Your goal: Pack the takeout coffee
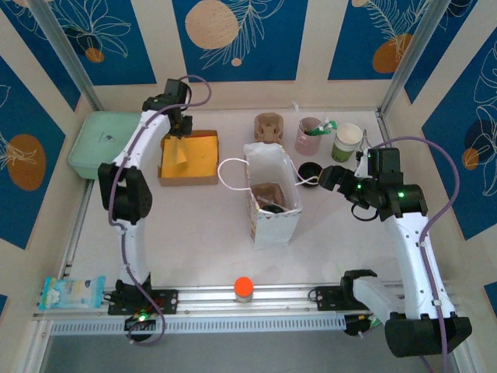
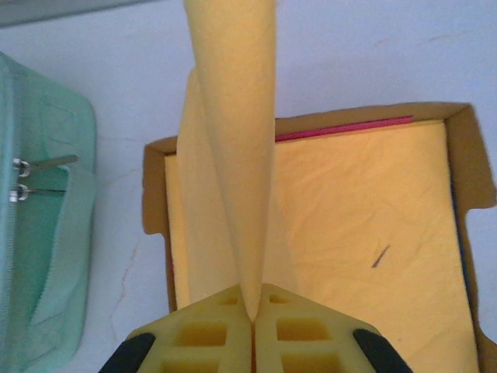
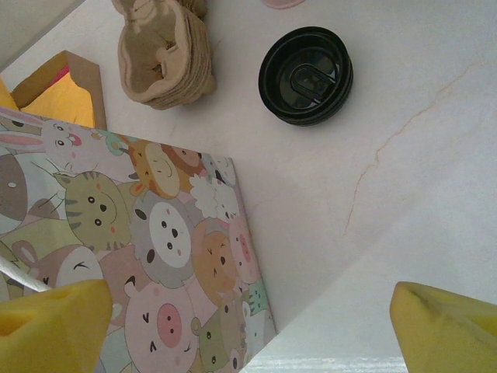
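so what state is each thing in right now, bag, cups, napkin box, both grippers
cartoon-animal paper gift bag: upright, top open
round black plastic lids: stacked, lying flat, outside the bag
brown cardboard box of yellow napkins: open
left gripper: shut on yellow napkin sheet
yellow napkin sheet: lifted above the box
right gripper: open, empty
white-rimmed green paper cup: upright, lidless

Blue-and-cream floral wall panels (image 1: 233, 31) enclosed the white bench (image 1: 202, 249) from nine to three o'clock; an aluminium rail (image 1: 272, 307) ran at six.
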Robot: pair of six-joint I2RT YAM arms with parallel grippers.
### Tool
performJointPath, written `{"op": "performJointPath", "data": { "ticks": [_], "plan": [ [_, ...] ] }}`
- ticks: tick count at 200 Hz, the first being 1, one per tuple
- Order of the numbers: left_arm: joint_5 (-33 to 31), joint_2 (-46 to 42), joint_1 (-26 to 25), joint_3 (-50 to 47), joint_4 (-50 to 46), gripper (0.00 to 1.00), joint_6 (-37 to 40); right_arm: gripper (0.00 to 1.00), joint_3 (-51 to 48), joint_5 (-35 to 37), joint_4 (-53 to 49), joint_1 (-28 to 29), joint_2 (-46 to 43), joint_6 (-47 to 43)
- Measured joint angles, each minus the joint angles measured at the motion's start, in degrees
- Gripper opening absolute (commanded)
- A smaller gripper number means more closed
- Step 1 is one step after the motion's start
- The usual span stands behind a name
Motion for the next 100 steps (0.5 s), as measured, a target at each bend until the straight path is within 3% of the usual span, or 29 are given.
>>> {"op": "performJointPath", "data": {
  "ticks": [100],
  "plan": [
    [11.63,-6.95,0.00,0.07,-0.52,0.07,-0.09,0.93,0.00,0.00,-0.26,0.00,-1.22,0.00]
  ]
}}
